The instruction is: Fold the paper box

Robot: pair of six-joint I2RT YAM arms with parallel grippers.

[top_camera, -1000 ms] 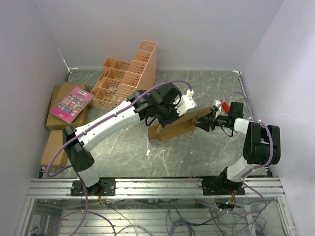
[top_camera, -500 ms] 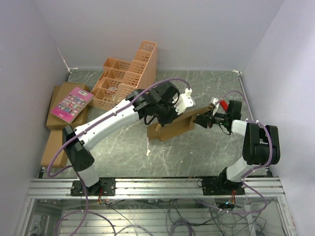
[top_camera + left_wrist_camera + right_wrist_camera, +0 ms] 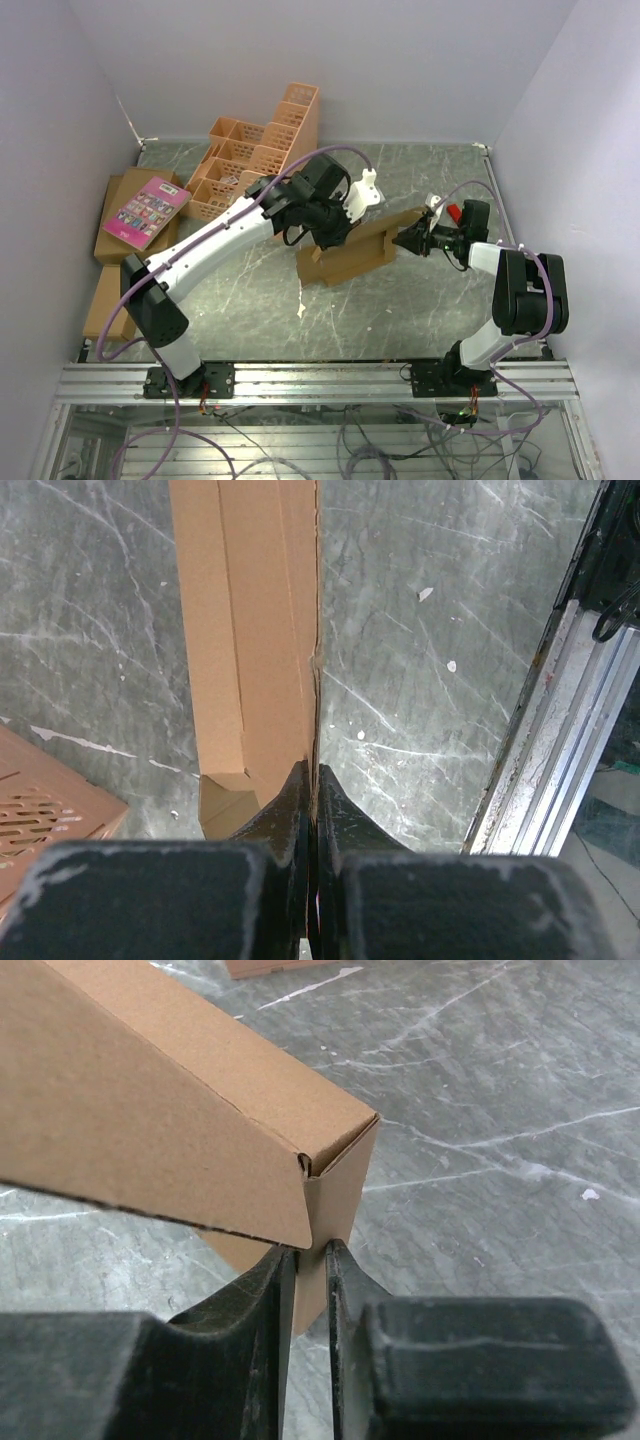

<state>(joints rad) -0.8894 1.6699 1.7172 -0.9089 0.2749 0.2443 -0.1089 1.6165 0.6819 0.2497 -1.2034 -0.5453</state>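
Observation:
The paper box (image 3: 355,252) is a brown cardboard sheet, partly folded, standing on its long side on the grey marble tabletop. My left gripper (image 3: 325,240) is shut on its left end. In the left wrist view the fingers (image 3: 315,775) pinch the thin edge of an upright wall of the box (image 3: 250,630). My right gripper (image 3: 408,240) is at the right end. There its jaws (image 3: 312,1250) stand narrow around the end flap under the folded corner of the box (image 3: 150,1110), and both fingers touch the cardboard.
An orange lattice crate (image 3: 255,165) stands at the back left, its corner also in the left wrist view (image 3: 40,790). A pink book (image 3: 148,210) lies on brown cartons (image 3: 108,300) at the left edge. A metal rail (image 3: 320,380) runs along the near edge.
My left gripper hardly moved, and the box stands about as upright as before. The right jaws narrowed onto the end flap.

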